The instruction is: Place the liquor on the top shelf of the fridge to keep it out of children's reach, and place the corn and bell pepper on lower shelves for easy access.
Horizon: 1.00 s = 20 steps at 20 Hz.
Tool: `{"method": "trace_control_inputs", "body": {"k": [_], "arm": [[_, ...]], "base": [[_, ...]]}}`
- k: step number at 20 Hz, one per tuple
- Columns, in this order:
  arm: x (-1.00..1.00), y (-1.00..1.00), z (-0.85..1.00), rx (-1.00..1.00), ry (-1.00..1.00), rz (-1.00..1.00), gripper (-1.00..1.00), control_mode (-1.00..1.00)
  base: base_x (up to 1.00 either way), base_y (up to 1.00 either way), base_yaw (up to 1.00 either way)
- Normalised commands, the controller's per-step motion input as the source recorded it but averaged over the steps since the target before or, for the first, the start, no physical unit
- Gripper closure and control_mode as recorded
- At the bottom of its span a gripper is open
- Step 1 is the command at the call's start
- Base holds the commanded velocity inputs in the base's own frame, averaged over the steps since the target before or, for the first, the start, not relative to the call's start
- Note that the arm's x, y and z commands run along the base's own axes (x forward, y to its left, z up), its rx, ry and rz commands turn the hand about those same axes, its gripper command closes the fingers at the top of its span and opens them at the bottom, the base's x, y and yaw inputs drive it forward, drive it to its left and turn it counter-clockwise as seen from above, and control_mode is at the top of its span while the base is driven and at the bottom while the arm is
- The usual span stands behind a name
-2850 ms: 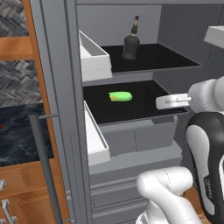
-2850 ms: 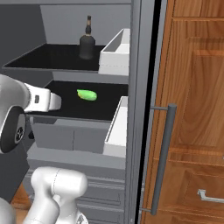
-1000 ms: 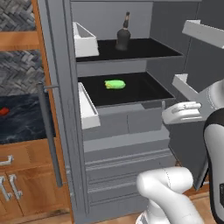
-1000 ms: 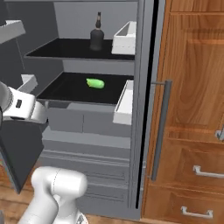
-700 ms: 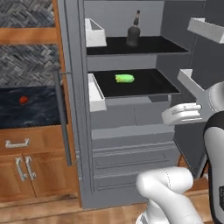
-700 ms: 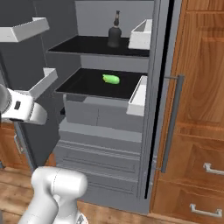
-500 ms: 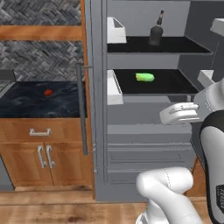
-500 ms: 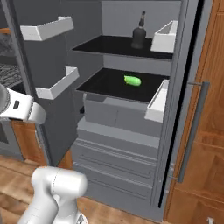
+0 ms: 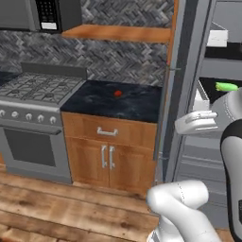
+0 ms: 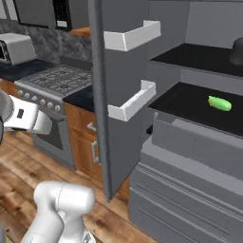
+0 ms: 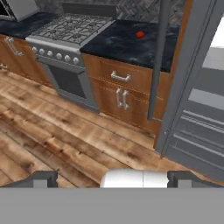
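No legible writing (microwave [image 9: 49, 12] keypad blurred).

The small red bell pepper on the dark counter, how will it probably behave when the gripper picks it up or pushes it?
The bell pepper looks small and round, so it would likely roll on the smooth dark counter if pushed. It is probably light. Its curved skin may slip between the pads.

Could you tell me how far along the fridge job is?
Done: the corn lies on a lower shelf, and a dark bottle stands on the shelf above. In hand: nothing; the gripper is open. Left: the red pepper, still on the counter.
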Motion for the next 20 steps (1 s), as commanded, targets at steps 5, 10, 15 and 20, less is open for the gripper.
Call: {"method": "trace_control_inputs", "body": {"k": [5,10,15,20], "arm": [[0.00,0.00,0.00,0.00,0.00,0.00,-1.00,1.00],[0.00,0.00,0.00,0.00,0.00,0.00,-1.00,1.00],[0.00,0.00,0.00,0.00,0.00,0.00,-1.00,1.00],[0.00,0.00,0.00,0.00,0.00,0.00,-1.00,1.00]], "base": [[0.31,1.00,0.29],[0.43,0.93,0.06],[0.25,0.69,-0.33],[0.40,0.62,-0.48]]}}
